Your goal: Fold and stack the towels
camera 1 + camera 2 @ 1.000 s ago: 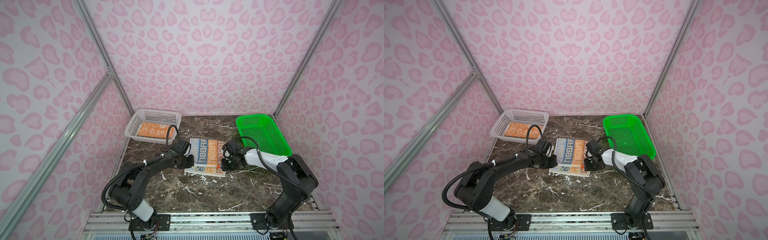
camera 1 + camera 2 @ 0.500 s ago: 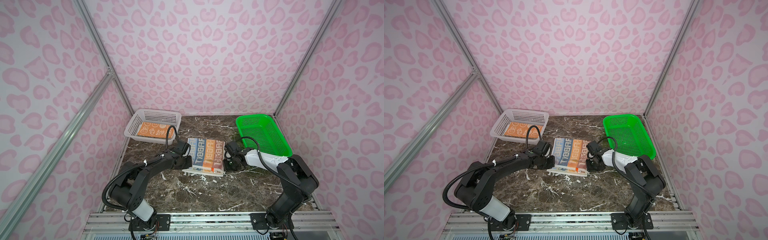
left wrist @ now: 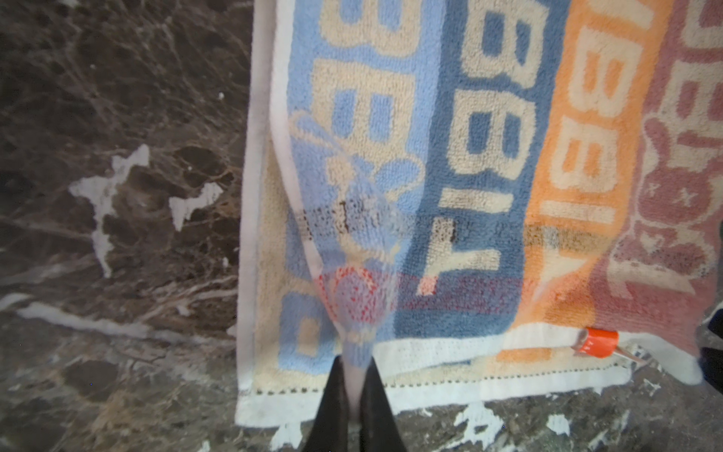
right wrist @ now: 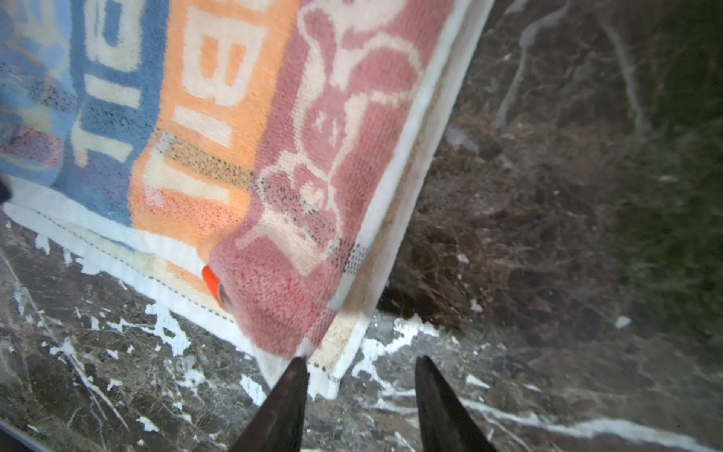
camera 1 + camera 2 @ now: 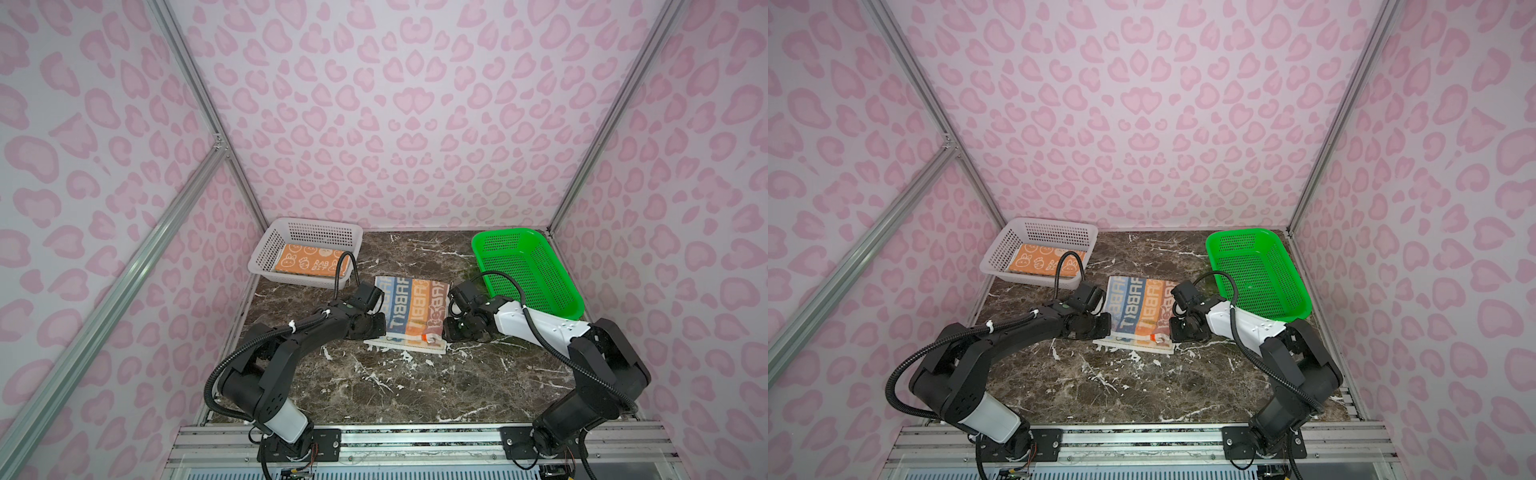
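Blue and orange, the striped towel [image 5: 415, 311] lay folded near the white basket [image 5: 266, 253], which held an orange towel [image 5: 309, 262]. The left gripper [image 3: 354, 362] pinched the striped towel's corner nearer that basket; the right gripper [image 4: 360, 359], jaws spread, stood at the farther corner.

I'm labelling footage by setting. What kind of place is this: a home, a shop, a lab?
Most likely a robot lab cell. The left arm and right arm are mounted on a metal rail, and patterned panels on aluminium struts box in the table. The towel looks like a prop.
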`<state>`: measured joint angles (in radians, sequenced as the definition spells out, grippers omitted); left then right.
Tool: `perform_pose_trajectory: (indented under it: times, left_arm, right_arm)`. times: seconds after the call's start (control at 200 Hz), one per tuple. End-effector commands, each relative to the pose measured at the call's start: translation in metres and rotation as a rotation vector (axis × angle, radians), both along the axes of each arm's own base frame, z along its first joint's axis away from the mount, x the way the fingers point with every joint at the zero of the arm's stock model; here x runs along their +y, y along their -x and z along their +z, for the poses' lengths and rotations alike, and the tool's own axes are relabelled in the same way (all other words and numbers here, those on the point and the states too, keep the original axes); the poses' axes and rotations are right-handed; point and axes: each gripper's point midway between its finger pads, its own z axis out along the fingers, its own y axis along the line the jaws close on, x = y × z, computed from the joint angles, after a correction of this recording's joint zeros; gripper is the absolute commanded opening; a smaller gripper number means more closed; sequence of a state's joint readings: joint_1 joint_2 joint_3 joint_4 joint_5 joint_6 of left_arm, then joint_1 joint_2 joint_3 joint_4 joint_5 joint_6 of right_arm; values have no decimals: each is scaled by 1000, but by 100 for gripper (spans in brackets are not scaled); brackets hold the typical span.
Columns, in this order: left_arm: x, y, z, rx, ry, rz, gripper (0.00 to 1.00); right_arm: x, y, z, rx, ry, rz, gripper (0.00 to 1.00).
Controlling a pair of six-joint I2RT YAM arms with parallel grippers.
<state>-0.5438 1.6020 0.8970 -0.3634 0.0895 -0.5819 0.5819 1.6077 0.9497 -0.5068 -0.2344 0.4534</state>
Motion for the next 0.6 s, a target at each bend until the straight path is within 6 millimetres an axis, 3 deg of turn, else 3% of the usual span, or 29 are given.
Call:
perform_pose_trajectory:
  times: [0.0,0.175,0.4,0.595]
  left_arm:
    - [-2,-4,3,-8,-1,8,3]
    - [-2,-2,-1,-1,-6,3,3]
    - [-1,0,-2,-1,-12,1,3]
    - [-1,-1,1,-8,-11,3,3]
  right_arm:
    - [4,2,-4,14,-3,3,48]
    - [11,3,-10,28,-11,12,44]
    - [1,1,2,-4,0,-2,44]
    - [6,4,-15,35,-3,10,43]
